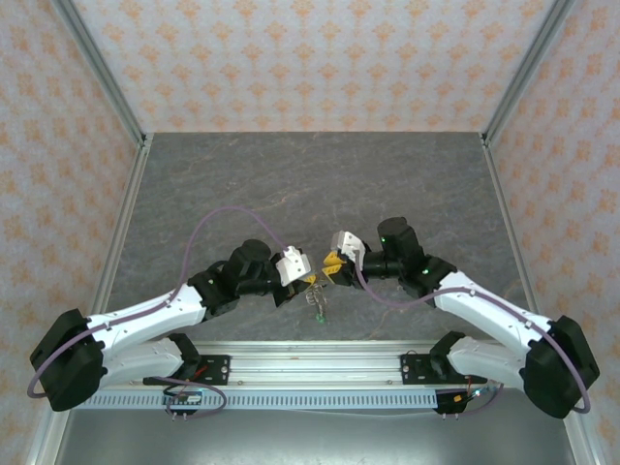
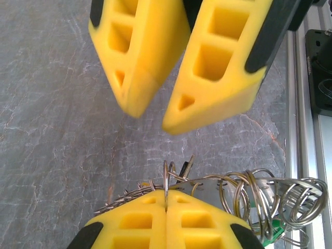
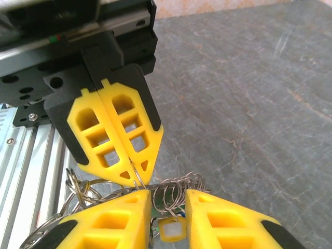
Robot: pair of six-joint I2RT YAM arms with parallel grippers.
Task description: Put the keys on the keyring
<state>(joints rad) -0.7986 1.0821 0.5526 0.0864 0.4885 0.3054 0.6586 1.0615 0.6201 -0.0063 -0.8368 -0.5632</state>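
Observation:
My left gripper (image 2: 166, 201) is shut on a thin metal loop of the keyring (image 2: 166, 179), which stands edge-on out of its tips. A cluster of small rings (image 2: 259, 196) hangs to the right of it, with a green key head (image 2: 273, 228) below. My right gripper (image 3: 168, 194) faces the left gripper (image 3: 134, 179) tip to tip, its jaws apart. Several small rings (image 3: 181, 187) and a yellow-headed key (image 3: 172, 229) hang beyond that gap, not pinched. From above, both grippers (image 1: 312, 281) (image 1: 331, 263) meet low near the table's front, and the keys (image 1: 318, 308) dangle below.
The grey stone-patterned table (image 1: 310, 184) stretches away behind the grippers. An aluminium rail (image 1: 310, 363) runs along the near edge, right beside the bundle. Metal posts (image 1: 102, 68) and patterned walls close in the sides and back.

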